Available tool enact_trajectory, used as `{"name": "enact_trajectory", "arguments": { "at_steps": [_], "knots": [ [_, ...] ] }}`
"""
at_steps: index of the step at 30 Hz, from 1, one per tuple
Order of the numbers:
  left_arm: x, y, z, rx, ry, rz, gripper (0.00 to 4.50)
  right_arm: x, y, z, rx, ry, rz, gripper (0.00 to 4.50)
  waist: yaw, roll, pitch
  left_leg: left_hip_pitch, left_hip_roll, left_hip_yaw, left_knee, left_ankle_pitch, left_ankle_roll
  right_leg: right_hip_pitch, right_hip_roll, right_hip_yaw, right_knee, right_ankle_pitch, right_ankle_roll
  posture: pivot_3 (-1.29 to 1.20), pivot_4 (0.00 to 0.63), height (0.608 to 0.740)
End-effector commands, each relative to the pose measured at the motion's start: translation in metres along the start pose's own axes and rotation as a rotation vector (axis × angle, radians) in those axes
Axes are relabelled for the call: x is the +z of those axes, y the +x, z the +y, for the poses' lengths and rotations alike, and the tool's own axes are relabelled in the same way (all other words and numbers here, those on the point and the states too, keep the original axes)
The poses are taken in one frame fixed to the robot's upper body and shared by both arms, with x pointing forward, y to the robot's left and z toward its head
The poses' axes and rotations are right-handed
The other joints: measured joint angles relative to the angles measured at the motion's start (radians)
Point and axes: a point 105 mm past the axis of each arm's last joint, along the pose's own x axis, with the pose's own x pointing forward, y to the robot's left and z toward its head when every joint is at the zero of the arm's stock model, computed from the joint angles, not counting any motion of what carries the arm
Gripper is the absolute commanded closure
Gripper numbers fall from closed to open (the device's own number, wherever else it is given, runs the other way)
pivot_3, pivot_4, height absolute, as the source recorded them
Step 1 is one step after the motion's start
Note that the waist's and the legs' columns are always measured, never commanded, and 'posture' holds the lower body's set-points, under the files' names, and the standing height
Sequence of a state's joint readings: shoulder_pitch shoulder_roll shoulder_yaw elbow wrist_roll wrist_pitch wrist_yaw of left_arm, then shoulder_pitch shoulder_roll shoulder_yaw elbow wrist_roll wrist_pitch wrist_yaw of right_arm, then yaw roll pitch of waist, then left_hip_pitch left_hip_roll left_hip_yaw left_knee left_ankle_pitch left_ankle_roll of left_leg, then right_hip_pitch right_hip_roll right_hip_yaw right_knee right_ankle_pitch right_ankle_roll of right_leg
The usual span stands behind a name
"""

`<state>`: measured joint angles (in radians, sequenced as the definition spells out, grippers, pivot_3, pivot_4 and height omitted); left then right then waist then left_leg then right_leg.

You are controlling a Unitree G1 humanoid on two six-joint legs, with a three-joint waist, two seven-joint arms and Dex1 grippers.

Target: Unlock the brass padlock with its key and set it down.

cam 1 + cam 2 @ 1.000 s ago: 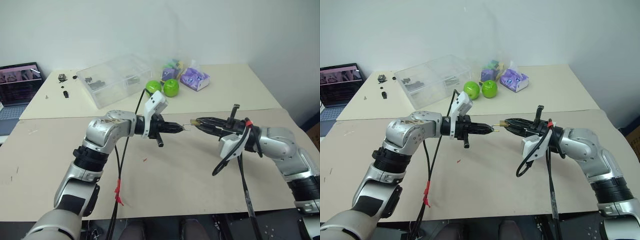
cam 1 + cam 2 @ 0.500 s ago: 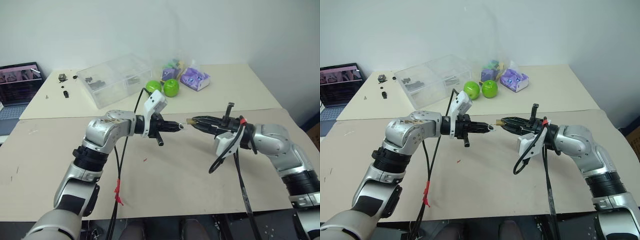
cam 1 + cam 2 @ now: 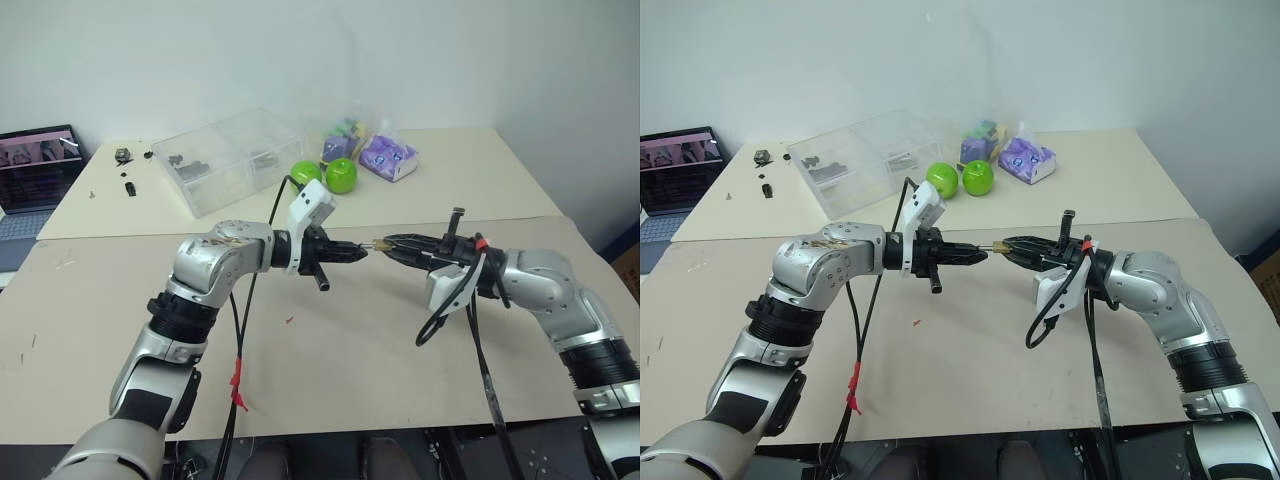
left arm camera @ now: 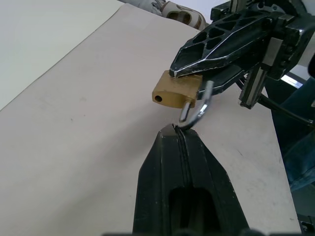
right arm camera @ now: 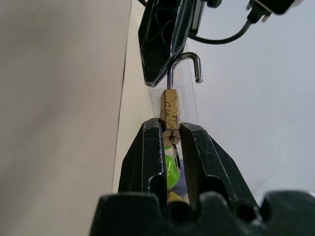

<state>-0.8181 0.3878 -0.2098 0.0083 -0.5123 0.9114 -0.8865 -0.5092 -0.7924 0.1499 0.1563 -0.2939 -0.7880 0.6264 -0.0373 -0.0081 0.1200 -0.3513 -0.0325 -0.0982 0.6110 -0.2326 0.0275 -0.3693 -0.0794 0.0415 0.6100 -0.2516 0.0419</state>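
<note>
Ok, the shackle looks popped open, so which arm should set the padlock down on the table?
Right, probably. The right tool clamps the brass padlock by its body, a firm hold; the left tool only pinches the thin shackle, so it should let go first.

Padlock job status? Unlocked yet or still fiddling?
Done: brass padlock looks unlocked; its shackle has swung open, one end free. In hand: right gripper clamps the body, left gripper is shut on the shackle, both above the table. Left: set it down.
</note>
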Motion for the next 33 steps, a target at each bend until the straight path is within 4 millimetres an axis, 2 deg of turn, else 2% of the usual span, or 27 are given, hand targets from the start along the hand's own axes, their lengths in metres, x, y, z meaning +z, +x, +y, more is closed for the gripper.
{"name": "enact_trajectory", "arguments": {
  "at_steps": [1,7,13,14,15,18,19,22,25,26,31,33],
  "knots": [
    [0.014,-0.019,0.008,0.051,0.056,-0.043,4.48,0.004,-0.006,-0.014,-0.05,-0.041,-0.021,4.35,-0.003,0.0,0.0,0.0,0.0,0.0,0.0,0.0,0.0,0.0,0.0,0.0,0.0,0.0,0.0,0.0,0.15,0.74],
    [-0.001,-0.05,0.031,0.168,0.066,0.018,4.48,0.005,-0.009,-0.017,-0.054,-0.038,-0.022,4.35,-0.004,0.0,0.0,0.001,0.0,0.0,-0.001,0.0,0.0,0.0,0.0,0.0,0.0,0.0,0.0,0.0,0.15,0.74],
    [-0.011,-0.07,0.039,0.242,0.062,0.049,4.48,0.011,0.004,-0.01,-0.062,0.0,-0.05,4.35,-0.003,0.0,0.0,0.0,0.0,0.0,-0.001,0.0,0.0,0.0,0.0,0.0,0.0,0.0,0.0,0.0,0.15,0.74],
    [-0.012,-0.074,0.038,0.245,0.06,0.05,3.99,0.014,0.008,-0.008,-0.065,0.011,-0.063,4.35,-0.003,0.0,0.0,0.0,0.0,0.0,-0.001,0.0,0.0,0.0,0.0,0.0,0.0,0.0,0.0,0.0,0.15,0.74],
    [-0.012,-0.077,0.037,0.246,0.058,0.05,3.82,0.015,0.01,-0.007,-0.067,0.017,-0.071,4.35,-0.003,0.0,0.0,0.0,0.0,0.0,-0.001,0.0,0.0,-0.001,0.0,0.0,0.0,0.0,0.0,0.0,0.15,0.74],
    [-0.011,-0.086,0.035,0.259,0.049,0.045,2.64,0.019,0.017,-0.004,-0.073,0.031,-0.091,4.35,-0.004,0.0,0.0,0.0,0.0,-0.001,-0.001,0.0,0.0,-0.001,0.0,0.001,0.0,0.0,0.0,0.0,0.15,0.74],
    [-0.012,-0.09,0.033,0.258,0.056,0.051,2.46,0.02,0.02,-0.003,-0.075,0.035,-0.098,4.35,-0.004,0.0,0.0,0.0,0.0,-0.001,-0.001,0.0,0.0,-0.001,0.0,0.001,0.0,0.0,0.0,0.0,0.15,0.74],
    [-0.011,-0.1,0.028,0.255,0.062,0.053,1.54,0.022,0.027,-0.001,-0.079,0.048,-0.114,4.35,-0.004,0.0,0.0,0.0,0.001,-0.001,-0.001,0.0,0.0,-0.001,0.0,0.0,0.001,0.0,0.0,0.0,0.15,0.74],
    [-0.01,-0.114,0.023,0.254,0.08,0.055,0.21,0.025,0.036,0.002,-0.081,0.074,-0.135,4.35,-0.007,0.0,0.0,0.0,0.001,-0.002,-0.002,0.0,0.0,-0.002,0.001,0.001,0.001,0.0,0.0,0.0,0.15,0.74],
    [-0.01,-0.119,0.021,0.255,0.123,0.065,0.03,0.027,0.041,0.005,-0.075,0.099,-0.145,4.35,-0.007,0.0,0.0,0.0,0.001,-0.002,-0.002,0.0,0.0,-0.002,0.001,0.001,0.001,0.0,0.0,0.0,0.15,0.74],
    [-0.02,-0.141,0.023,0.275,0.325,0.197,0.03,0.027,0.06,0.028,0.008,0.193,-0.14,4.35,-0.007,0.0,0.0,0.001,0.003,-0.002,-0.003,0.0,-0.002,-0.003,0.002,0.001,0.001,0.0,-0.001,0.0,0.15,0.74],
    [-0.012,-0.145,0.024,0.282,0.356,0.172,0.03,0.026,0.064,0.034,0.028,0.216,-0.143,4.35,-0.001,0.0,0.0,0.001,0.003,-0.001,-0.003,0.0,-0.002,-0.003,0.002,0.001,0.001,0.0,-0.001,0.0,0.15,0.74]
  ]
}}
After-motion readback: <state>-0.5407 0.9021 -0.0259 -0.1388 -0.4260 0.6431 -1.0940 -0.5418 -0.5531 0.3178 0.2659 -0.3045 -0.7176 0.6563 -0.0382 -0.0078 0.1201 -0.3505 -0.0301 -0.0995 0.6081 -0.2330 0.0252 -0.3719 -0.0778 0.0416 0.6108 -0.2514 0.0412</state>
